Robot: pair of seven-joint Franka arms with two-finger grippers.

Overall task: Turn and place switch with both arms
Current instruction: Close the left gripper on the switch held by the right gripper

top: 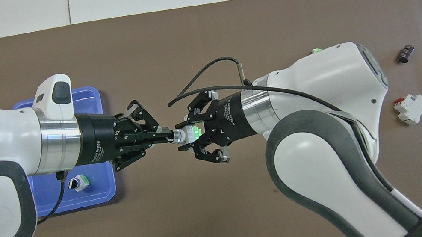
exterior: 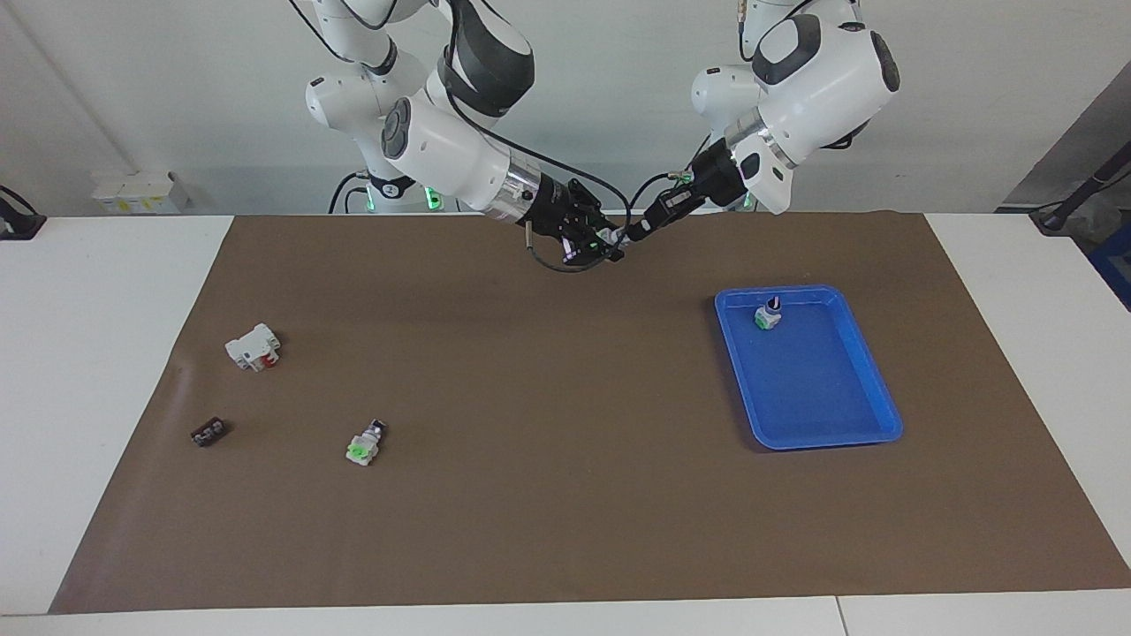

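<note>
Switch (top: 189,134) in mid-air is where both arms meet, above the brown mat (exterior: 565,495) near the robots' edge of the counter (exterior: 106,353), roughly midway between the two bases. The right gripper (top: 192,135) comes in from the right arm's end and has its fingers clamped on the white-grey body of the switch, whose green face shows in the overhead view. The left gripper (top: 168,137) comes in from the left arm's end, its fingers brought together on the knob end of that same switch, so the two grippers point at each other with the switch between them. In the facing view the meeting point sits well above the mat, with the right gripper (exterior: 594,238) and the left gripper (exterior: 629,233) tip to tip. A blue tray (exterior: 870,389) lies toward the left arm's end of the counter, and a second switch (exterior: 767,314) stands in its corner nearest the robots, black knob up. Toward the right arm's end, well apart from the tray, three small things lie on the mat: a third switch (exterior: 363,444) on its side with a green face showing, a white block with a red part (exterior: 254,347) nearer the robots, and a small flat black piece (exterior: 208,432) closest to the mat's edge.
</note>
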